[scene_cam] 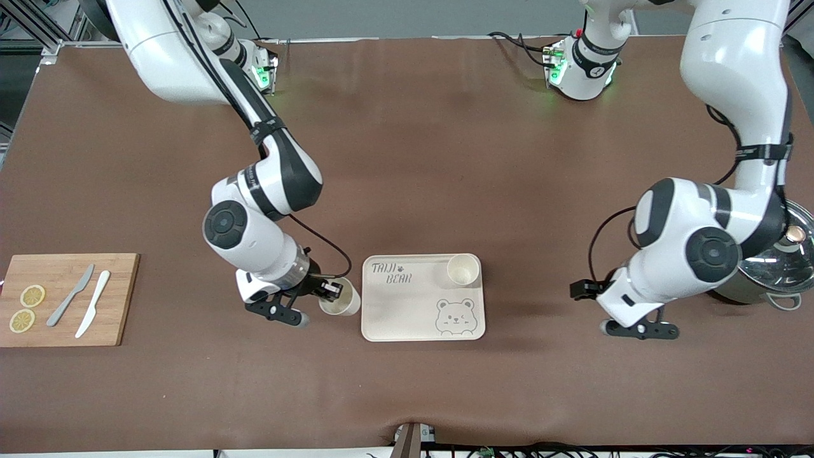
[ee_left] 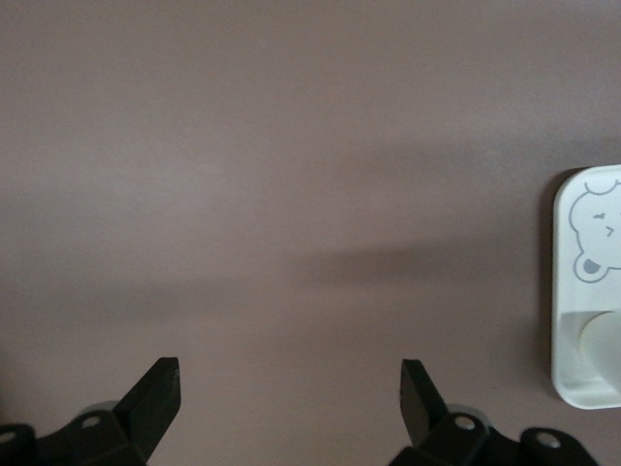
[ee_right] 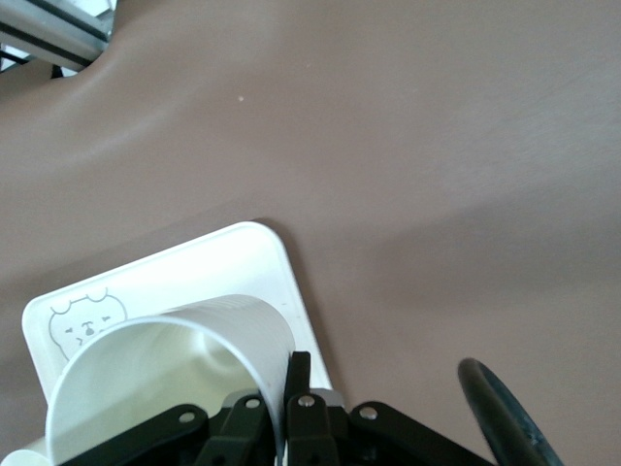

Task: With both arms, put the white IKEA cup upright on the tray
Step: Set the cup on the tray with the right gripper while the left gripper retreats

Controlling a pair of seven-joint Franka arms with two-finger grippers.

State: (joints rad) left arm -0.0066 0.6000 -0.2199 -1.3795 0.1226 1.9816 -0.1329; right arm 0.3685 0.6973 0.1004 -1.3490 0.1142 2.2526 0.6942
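My right gripper [scene_cam: 332, 291] is closed on the rim of a white cup [scene_cam: 340, 298], one finger inside the wall and one outside, as the right wrist view confirms [ee_right: 291, 388]. The cup hangs tilted just beside the tray [scene_cam: 394, 324], over the table at the tray's edge toward the right arm's end. It is not yet over the tray.

My left gripper [ee_left: 289, 393] is open and empty, with both fingertips [ee_left: 155, 383] spread wide above bare brown table. It is toward the left arm's end of the table, well apart from the tray, and is moving.

Task status, as judged from these views:
1. One cup [scene_cam: 463, 269] already stands upright inside the tray, in the corner farthest from the front camera on the left arm's side.
2. The held cup remains to be carried over the rim, levelled upright, set down and released.
3. The tray floor around the bear drawing [scene_cam: 455, 316] is free for placement.

Surroundings: a wooden cutting board [scene_cam: 121, 299] with two knives [scene_cam: 81, 302] and two lemon slices [scene_cam: 27, 308] lies toward the right arm's end, well apart from the work. A steel pot with lid [scene_cam: 772, 267] sits under the left arm's elbow. Neither obstructs the path. The raised tray rim is the only obstacle; the cup's base must clear it.
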